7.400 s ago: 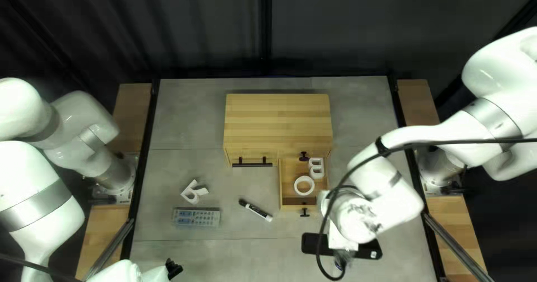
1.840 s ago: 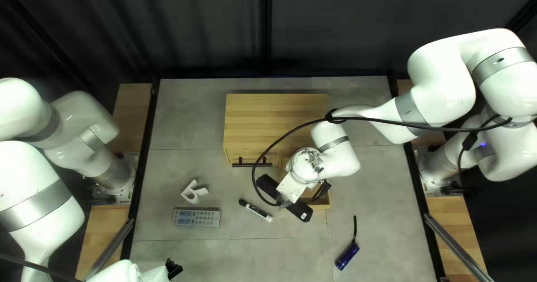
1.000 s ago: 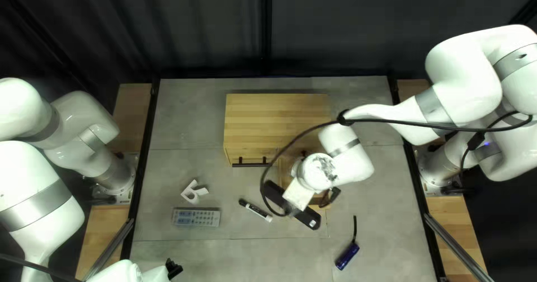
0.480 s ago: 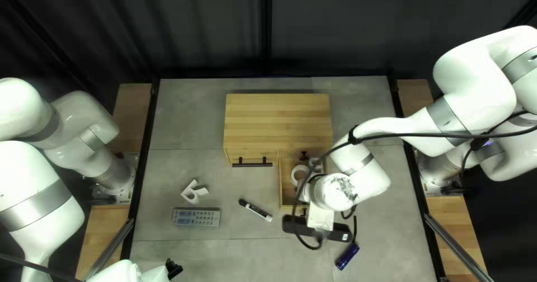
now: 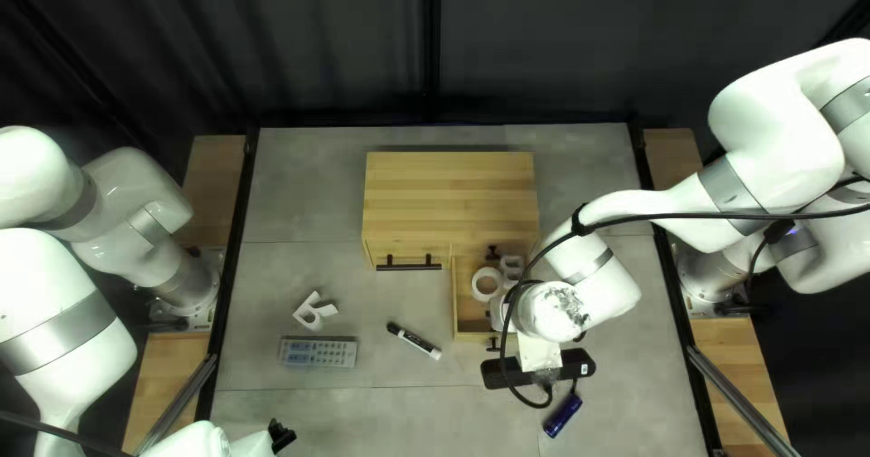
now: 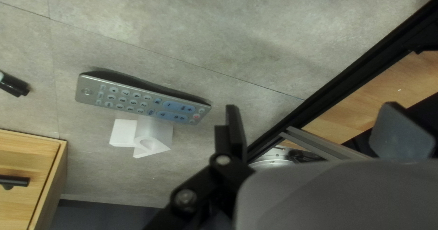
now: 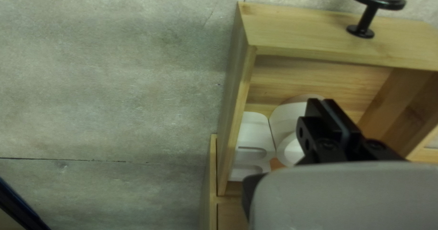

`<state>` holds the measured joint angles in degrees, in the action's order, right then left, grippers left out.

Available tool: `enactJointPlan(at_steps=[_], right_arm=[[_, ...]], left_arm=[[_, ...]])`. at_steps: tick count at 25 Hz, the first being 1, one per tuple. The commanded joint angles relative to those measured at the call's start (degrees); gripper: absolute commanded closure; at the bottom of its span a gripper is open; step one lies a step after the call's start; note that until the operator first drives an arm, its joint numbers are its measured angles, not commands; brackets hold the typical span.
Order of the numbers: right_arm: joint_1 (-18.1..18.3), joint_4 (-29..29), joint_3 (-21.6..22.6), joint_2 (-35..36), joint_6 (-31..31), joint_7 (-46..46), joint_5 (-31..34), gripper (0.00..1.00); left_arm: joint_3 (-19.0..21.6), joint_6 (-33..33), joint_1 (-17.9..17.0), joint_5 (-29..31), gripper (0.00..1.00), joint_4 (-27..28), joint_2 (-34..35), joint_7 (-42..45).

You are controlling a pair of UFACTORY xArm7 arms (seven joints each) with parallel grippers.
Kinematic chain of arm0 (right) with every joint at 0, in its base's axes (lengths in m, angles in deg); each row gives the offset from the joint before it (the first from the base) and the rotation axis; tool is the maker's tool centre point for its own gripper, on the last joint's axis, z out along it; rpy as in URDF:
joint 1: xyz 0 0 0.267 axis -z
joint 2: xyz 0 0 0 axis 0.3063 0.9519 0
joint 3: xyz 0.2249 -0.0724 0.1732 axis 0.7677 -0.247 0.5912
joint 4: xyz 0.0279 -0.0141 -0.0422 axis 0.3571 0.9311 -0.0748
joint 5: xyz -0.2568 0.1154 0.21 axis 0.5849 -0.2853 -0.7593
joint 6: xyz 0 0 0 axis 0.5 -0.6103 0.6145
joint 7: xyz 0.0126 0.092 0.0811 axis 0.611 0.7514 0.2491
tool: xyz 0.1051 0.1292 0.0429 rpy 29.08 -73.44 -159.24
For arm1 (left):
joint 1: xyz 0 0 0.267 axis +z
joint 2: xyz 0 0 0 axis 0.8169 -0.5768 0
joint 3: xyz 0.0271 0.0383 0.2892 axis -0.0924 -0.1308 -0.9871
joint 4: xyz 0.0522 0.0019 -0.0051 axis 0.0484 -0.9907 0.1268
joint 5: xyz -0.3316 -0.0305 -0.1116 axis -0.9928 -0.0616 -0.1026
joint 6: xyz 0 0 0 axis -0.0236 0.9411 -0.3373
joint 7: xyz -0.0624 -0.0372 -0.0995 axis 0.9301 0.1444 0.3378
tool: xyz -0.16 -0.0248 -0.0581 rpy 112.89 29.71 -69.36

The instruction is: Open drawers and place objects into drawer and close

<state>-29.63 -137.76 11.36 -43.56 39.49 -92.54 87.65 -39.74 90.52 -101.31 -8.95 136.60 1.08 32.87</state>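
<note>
In the top left view, we see a pale wooden cabinet [image 5: 450, 205] on the grey desk [image 5: 399, 421], with its open wooden drawer [image 5: 471, 312] extending toward the near edge. The drawer contains a white ring [image 5: 477, 283] and a white B-shaped block [image 5: 513, 264]. The right arm [image 5: 598, 271] is the nearer arm; its wrist hides part of the drawer. The long grey remote [image 5: 317, 352] lies crosswise, near the white R-shaped block [image 5: 313, 312]; the black-and-white marker [image 5: 415, 340] lies slantwise between remote and drawer. A blue cylindrical object [image 5: 563, 416] lies nearer us. In the left wrist view, we find the left claw [image 6: 312, 116] spread wide and empty, beside one end of the remote; the R-shaped block sits between remote and cabinet. In the right wrist view, the right claw [image 7: 323, 100] is narrow, its fingers together with nothing held, in line with the ring. The front panel [image 7: 315, 31] and its round black knob [image 7: 378, 0] lie ahead of it. We judge closing to be next: clear the panel, reach its outer face, then push along the drawer's length toward the cabinet. A low approach could strike the rim or ring.
</note>
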Motion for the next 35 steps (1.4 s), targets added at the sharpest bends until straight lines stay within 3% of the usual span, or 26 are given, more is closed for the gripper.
enactJointPlan(at_steps=[1, 9, 35], right_arm=[[0.15, -0.67, -0.18, 1.53, -0.01, -0.03, -0.03, 1.0], [0.4, 0.47, -0.74, 1.34, 0.89, 0.64, 1.0, 1.0], [0.33, -3.55, -0.45, 4.88, 1.39, -0.06, 0.33, 1.0]], left_arm=[[0.0, 0.0, 0.0, 0.0, 0.0, 0.0, 0.0, 0.0], [0.0, 0.0, 0.0, 0.0, 0.0, 0.0, 0.0, 0.0], [0.0, 0.0, 0.0, 0.0, 0.0, 0.0, 0.0, 0.0]])
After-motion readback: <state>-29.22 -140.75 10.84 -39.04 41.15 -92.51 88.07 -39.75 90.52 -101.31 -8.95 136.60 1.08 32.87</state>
